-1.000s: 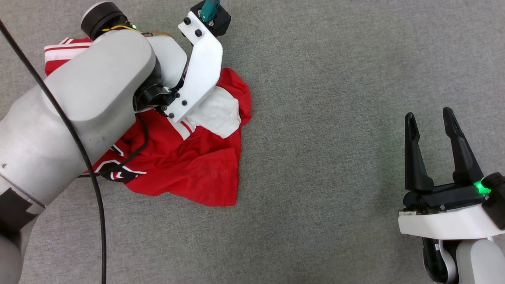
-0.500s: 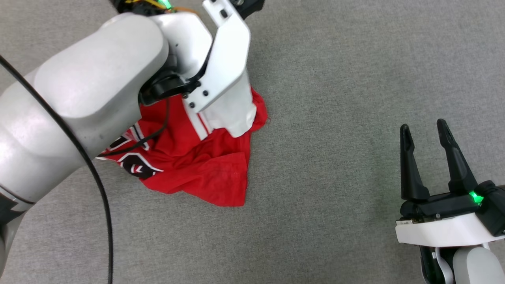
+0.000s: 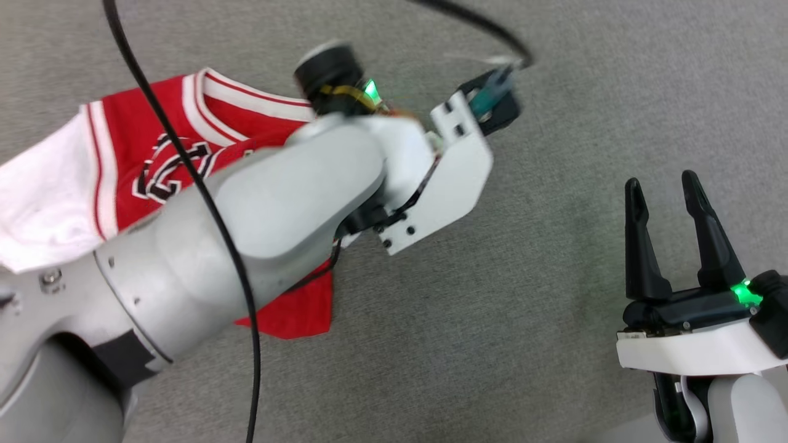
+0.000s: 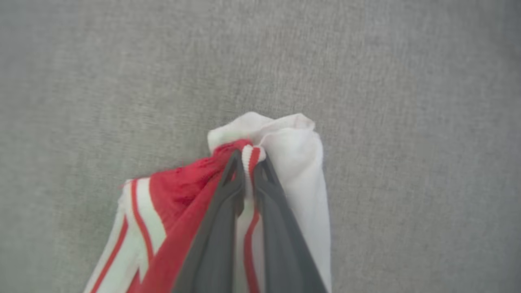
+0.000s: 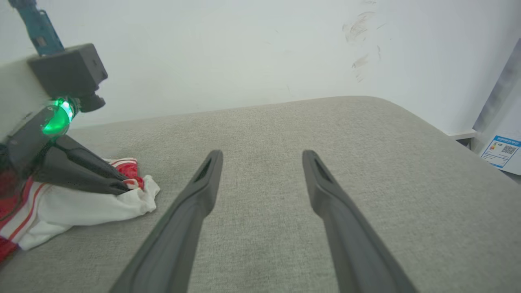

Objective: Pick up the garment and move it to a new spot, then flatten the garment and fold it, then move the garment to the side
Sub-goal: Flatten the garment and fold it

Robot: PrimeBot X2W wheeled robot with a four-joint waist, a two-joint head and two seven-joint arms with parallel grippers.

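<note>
The garment [image 3: 141, 154], a red jersey with white sleeves, striped trim and black lettering, lies stretched across the left of the head view, partly under my left forearm [image 3: 277, 203]. In the left wrist view my left gripper [image 4: 248, 160] is shut on a bunch of the garment [image 4: 297, 162], pinching striped trim beside white sleeve cloth just above the grey surface. The right wrist view shows that left gripper [image 5: 126, 185] at the left, gripping the garment [image 5: 81, 211]. My right gripper [image 3: 665, 191] stands open at the lower right, nothing between its fingers [image 5: 203, 183].
A black cable [image 3: 251, 369] runs over my left arm. The grey fabric surface [image 3: 554, 123] stretches to the right of the garment. A white wall [image 5: 244, 49] rises behind it, and a labelled white object [image 5: 502, 151] stands past the surface's right edge.
My left gripper has shut on the garment and pulled it rightward. The crumpled heap has stretched out, showing collar and lettering. The right gripper has barely moved.
</note>
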